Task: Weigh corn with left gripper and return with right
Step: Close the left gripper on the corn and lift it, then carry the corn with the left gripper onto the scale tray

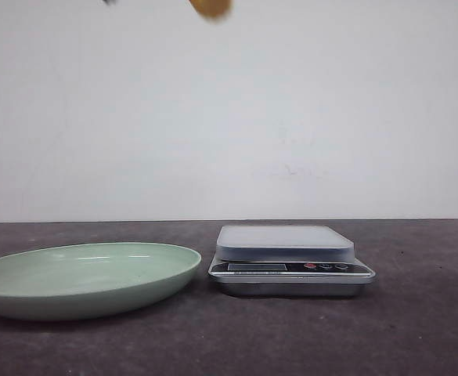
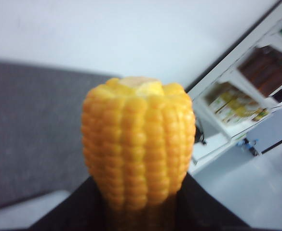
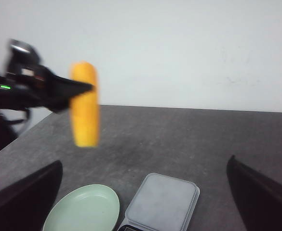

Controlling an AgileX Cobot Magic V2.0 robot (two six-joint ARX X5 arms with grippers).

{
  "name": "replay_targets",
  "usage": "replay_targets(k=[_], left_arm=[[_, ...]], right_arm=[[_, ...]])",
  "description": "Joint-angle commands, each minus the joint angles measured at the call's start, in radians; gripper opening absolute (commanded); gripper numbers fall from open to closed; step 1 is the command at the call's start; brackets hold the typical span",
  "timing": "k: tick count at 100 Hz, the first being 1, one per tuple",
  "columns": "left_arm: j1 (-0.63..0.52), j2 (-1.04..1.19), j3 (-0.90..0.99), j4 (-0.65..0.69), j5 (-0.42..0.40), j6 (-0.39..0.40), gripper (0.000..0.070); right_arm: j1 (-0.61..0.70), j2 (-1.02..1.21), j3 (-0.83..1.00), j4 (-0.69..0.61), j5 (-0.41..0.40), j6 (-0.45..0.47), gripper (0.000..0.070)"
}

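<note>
Right wrist view gives you the corn [image 3: 85, 104] upright in the air, clamped in your left pincer [image 3: 85, 88], high over the dark desk [image 3: 179, 139]. Below it lie the pale green plate [image 3: 85, 209] and, just beside that, the scale [image 3: 162, 201]. Your right pincer [image 3: 145, 192] is spread wide with nothing in it, above the scale.

A lab-like test room: bare white wall [image 1: 229, 117], dark grey table [image 1: 416, 329], and white storage shelves [image 2: 237, 101] beyond the left gripper [image 2: 141, 211].
</note>
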Motion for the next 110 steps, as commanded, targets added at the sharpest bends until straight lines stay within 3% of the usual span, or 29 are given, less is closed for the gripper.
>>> replay_targets(k=[1,39,83,96,103,110], left_arm=[[-0.021,0.071,0.039,0.005,0.005,-0.027,0.0011],[-0.072,0.380,0.089,-0.043,0.004,-0.068,0.0011],[-0.114,0.536,0.089,-0.091,-0.006,-0.082,0.0020],[-0.126,0.549,0.089,-0.121,-0.072,-0.082,0.0031],[-0.128,0.549,0.089,-0.128,-0.107,-0.082,0.0054],[-0.129,0.549,0.089,-0.121,-0.111,-0.082,0.0165]], right_arm=[[0.003,0.005,0.018,0.013,-0.002,0.012,0.0700],[0.003,0.005,0.018,-0.017,-0.002,0.012,0.0700],[0.003,0.005,0.018,-0.058,0.002,0.012,0.0700],[0.003,0.005,0.018,-0.058,0.008,0.011,0.0700],[0.003,0.005,0.018,-0.059,0.020,0.011,0.0700],[0.003,0.005,0.018,-0.061,0.026,0.011,0.0700]])
